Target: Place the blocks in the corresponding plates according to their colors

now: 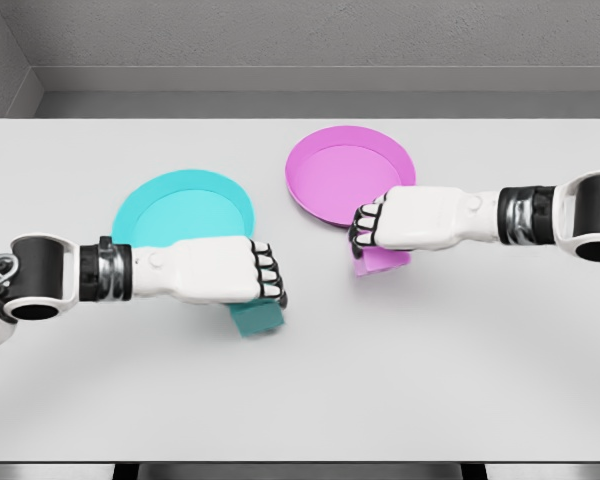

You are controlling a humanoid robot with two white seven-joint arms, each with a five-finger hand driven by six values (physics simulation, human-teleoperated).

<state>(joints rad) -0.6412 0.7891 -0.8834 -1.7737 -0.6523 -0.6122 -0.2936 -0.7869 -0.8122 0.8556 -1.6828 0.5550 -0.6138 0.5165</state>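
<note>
while under each robot hand, teal block [256, 319]; pink block [382, 260]

No readable text, no labels, no brand marks, no numbers, no signs on any surface in the head view

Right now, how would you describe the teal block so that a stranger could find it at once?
Start at the teal plate on the left of the white table. Just in front of it, the left hand covers a small teal block. The only other block is pink and sits under the right hand by the pink plate.
</note>
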